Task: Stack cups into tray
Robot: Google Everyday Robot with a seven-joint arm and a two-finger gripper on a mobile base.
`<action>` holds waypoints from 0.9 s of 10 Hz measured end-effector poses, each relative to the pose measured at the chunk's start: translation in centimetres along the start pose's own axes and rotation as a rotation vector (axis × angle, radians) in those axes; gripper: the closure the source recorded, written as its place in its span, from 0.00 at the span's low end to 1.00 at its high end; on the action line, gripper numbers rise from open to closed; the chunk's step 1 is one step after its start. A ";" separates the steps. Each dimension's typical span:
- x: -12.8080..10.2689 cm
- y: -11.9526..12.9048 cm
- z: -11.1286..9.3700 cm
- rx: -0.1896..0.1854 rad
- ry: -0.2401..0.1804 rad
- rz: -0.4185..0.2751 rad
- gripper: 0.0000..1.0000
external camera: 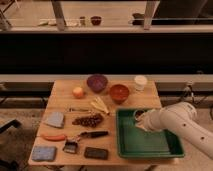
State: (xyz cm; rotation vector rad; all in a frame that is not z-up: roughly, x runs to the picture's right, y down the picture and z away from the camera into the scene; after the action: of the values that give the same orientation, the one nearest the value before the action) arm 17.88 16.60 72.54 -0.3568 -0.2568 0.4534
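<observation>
The green tray (150, 145) sits at the front right of the wooden table. My gripper (139, 120) is over the tray's back left corner, at the end of the white arm (175, 122) that comes in from the right. A small pale cup-like shape (135, 114) shows right at the gripper, just inside the tray's back rim; I cannot tell whether it is held. A cream-white cup (140, 82) stands upright at the table's back right, apart from the tray.
A purple bowl (97, 82), a red-orange bowl (119, 92) and an orange fruit (78, 92) stand at the back. Bananas (99, 105), grapes (89, 120), a carrot (53, 137), sponges (44, 152), a brush (92, 134) and a dark block (96, 153) lie left of the tray.
</observation>
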 end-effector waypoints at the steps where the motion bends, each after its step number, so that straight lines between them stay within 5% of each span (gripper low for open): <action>1: -0.1 -0.2 -0.6 0.002 0.003 0.001 0.60; 5: 0.5 0.1 -0.7 0.011 0.000 0.001 0.57; 9: 1.5 0.8 -0.4 0.011 0.005 0.018 0.84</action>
State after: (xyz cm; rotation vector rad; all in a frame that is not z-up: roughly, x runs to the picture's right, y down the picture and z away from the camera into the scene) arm 18.98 17.81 72.12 -0.3499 -0.2463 0.4714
